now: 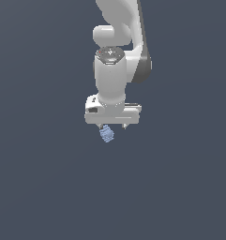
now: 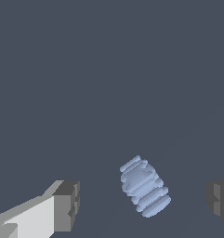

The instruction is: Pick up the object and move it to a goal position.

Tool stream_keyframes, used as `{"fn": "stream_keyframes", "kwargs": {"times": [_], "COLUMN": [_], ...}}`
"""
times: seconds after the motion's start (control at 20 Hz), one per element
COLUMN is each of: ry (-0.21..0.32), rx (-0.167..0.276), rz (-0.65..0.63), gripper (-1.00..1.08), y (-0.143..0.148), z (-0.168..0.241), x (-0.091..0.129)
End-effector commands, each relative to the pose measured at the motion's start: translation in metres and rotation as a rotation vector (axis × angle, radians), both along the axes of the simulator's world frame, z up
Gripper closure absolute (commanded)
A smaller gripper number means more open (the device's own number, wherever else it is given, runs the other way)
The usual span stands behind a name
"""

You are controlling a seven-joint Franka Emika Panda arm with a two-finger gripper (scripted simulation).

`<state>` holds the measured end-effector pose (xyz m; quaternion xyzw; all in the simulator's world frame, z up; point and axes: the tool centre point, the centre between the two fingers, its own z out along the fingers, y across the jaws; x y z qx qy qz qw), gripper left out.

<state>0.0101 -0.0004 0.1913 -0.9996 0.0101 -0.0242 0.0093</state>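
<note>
In the exterior view the white gripper point(image 1: 112, 126) hangs at the frame's centre, pointing down, with the pale blue object point(image 1: 107, 135) just below its fingertips, slightly toward the exterior view's left. The wrist view shows the jaws spread wide, one dark pad point(image 2: 68, 204) at lower left and the other at the right edge, with the ridged object point(image 2: 144, 186) lying tilted between them, touching neither. Judging from this, descend a little further, centre on the object, then close.
</note>
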Motion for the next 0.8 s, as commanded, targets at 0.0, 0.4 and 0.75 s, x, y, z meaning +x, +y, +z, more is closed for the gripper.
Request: {"fn": "stream_keyframes", "kwargs": {"times": [0.0,0.4,0.75], "ry": [0.000,0.005,0.005], "rx": [0.000,-0.019,-0.020], "rz": [0.000,-0.002,-0.006], "gripper": [-0.92,-0.92,-0.92], "y": [0.0000,-0.0066,-0.0069], "z": [0.0000,0.0035,0.0042], "x": [0.0000,-0.0058,-0.0059]}}
